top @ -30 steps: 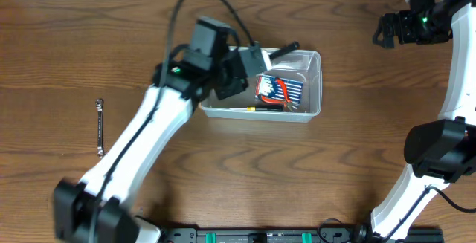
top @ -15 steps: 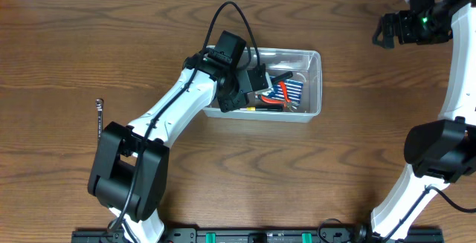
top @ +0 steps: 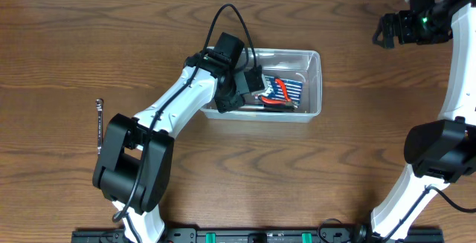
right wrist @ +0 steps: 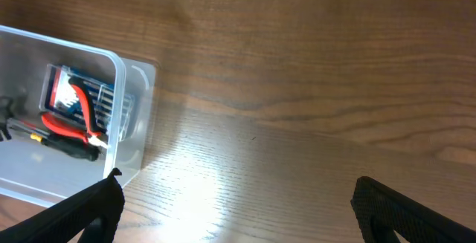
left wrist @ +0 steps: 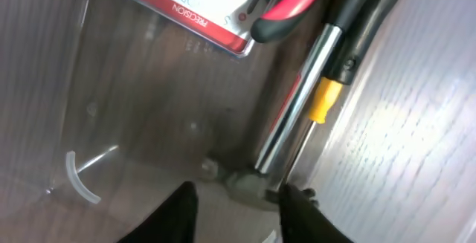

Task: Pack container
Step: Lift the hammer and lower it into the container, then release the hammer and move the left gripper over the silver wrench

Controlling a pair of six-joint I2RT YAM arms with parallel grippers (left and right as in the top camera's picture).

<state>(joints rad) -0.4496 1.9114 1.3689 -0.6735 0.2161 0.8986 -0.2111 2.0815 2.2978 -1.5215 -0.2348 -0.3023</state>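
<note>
Lowered into the container [top: 315,76], left gripper [left wrist: 239,198] now stands narrowly open, releasing a chrome-shafted tool [left wrist: 294,105]; next, lift clear, fetch the wrench [top: 99,126] at left.

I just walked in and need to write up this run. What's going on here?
The robot is packing tools into a clear container. The left gripper is down inside it, jaws parted around the metal end of a black-handled tool. That tool lies on the bottom beside red pliers and a screwdriver pack. The right gripper hangs open over the table, off to the container's right, holding nothing. A wrench lies far left, not yet packed.
</note>
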